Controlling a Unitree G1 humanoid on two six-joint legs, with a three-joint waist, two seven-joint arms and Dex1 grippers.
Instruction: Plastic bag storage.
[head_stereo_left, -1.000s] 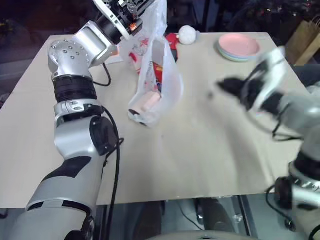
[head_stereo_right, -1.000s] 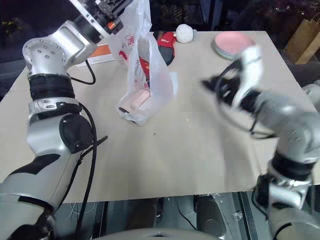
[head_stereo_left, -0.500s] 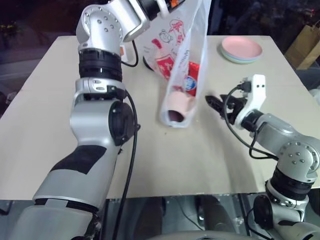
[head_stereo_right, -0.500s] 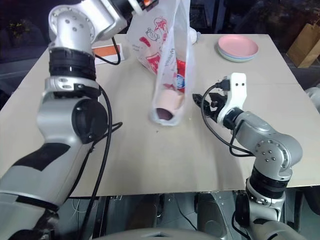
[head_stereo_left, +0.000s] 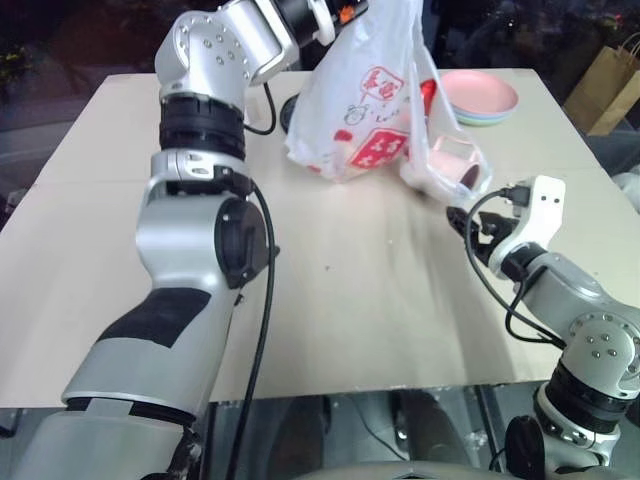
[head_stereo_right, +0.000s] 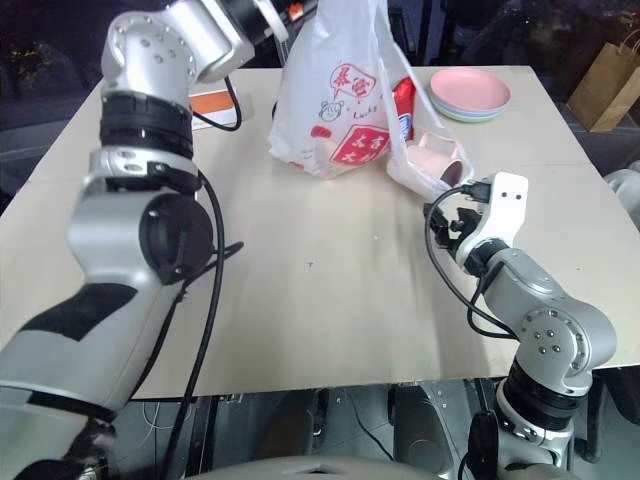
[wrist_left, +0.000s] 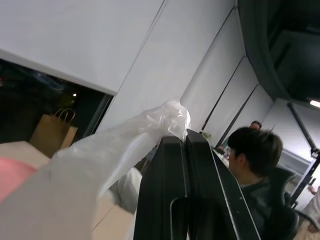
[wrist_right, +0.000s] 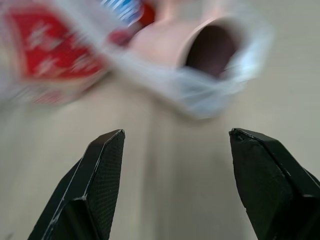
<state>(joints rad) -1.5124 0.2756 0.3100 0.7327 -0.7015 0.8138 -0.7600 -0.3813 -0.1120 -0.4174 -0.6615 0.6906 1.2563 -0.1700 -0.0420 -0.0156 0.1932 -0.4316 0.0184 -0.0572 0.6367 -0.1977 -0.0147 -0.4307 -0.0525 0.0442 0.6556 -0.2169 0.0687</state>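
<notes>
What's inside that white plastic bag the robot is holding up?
Through the plastic bag a pink mug lies on its side, and a red packet shows above it. Anything behind the printed side is hidden.

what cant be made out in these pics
- Left hand: cut off by the top edge in the eye views; the wrist view shows it shut on the plastic bag.
- Pink mug: veiled by the bag, though its handle shows.
- Red packet: half hidden, print unreadable.
</notes>
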